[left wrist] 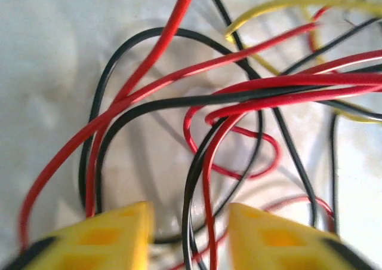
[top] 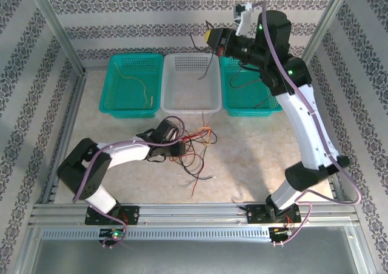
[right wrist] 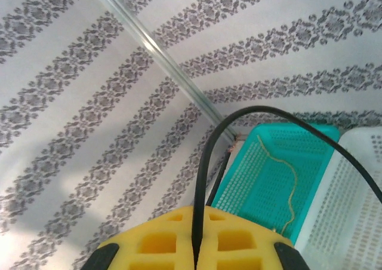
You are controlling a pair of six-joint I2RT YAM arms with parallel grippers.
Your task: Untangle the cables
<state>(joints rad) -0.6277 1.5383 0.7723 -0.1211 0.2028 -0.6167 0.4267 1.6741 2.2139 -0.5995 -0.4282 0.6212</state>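
The left arm (top: 121, 150) lies low over the bench (top: 260, 159), its elbow folded back toward the near-left corner and its white forearm stretched to the right, so that the wrist points down into the tangle of cables (top: 197, 148) near the middle of the bench. The left jaws stand partly open: in the left wrist view the two yellow fingers (left wrist: 113, 237) are apart, and red and black strands of the cables (left wrist: 239, 94) run through the gap between them. The right arm (top: 303, 128) rises steeply from its base, bends high at the back and reaches leftward above the baskets. The right jaws are closed on a black cable (right wrist: 203, 162), which comes out of the seam between the pressed pads (right wrist: 161, 243) and arcs away. From above, this black cable (top: 209, 65) hangs down toward the white basket (top: 191, 107), which sits between two teal ones. A yellow cable (top: 145, 87) lies in the left teal basket (top: 115, 107).
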